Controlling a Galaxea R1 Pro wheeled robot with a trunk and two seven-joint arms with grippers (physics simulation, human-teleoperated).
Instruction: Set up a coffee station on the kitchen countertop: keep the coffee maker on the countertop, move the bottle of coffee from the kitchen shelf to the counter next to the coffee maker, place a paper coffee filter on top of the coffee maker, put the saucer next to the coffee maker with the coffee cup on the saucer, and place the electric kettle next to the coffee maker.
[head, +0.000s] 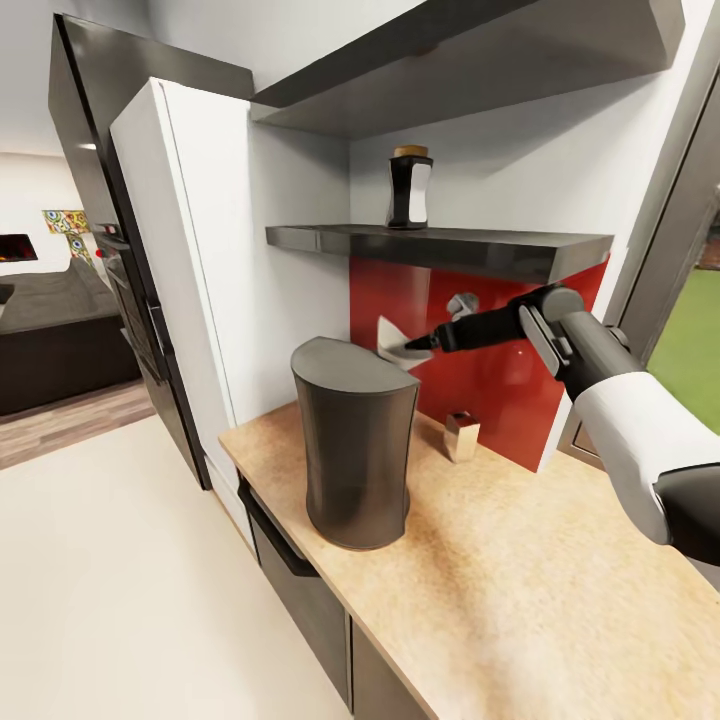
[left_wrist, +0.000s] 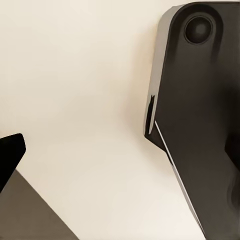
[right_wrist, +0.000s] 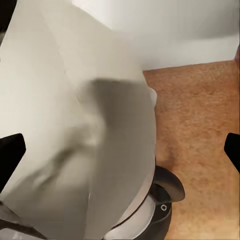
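Note:
The dark grey coffee maker (head: 355, 450) stands upright near the end of the beige countertop (head: 520, 570). Above it, the bottle of coffee (head: 410, 188) stands on the lower kitchen shelf (head: 450, 245). My right gripper (head: 440, 325) reaches in from the right, just behind and above the coffee maker's top, with the white paper coffee filter (head: 395, 342) at its tip. In the right wrist view the filter (right_wrist: 80, 120) spreads across the gripper (right_wrist: 121, 152), whose fingertips (right_wrist: 10, 155) stand wide apart. My left gripper's one visible fingertip (left_wrist: 10, 155) hangs over pale floor.
A small silver and tan box (head: 461, 436) sits on the counter by the red wall panel (head: 500, 380). A white side panel (head: 190, 270) and dark tall cabinet bound the counter's left end. An upper shelf (head: 470, 60) hangs overhead. A dark round rim (right_wrist: 162, 200) shows under the filter.

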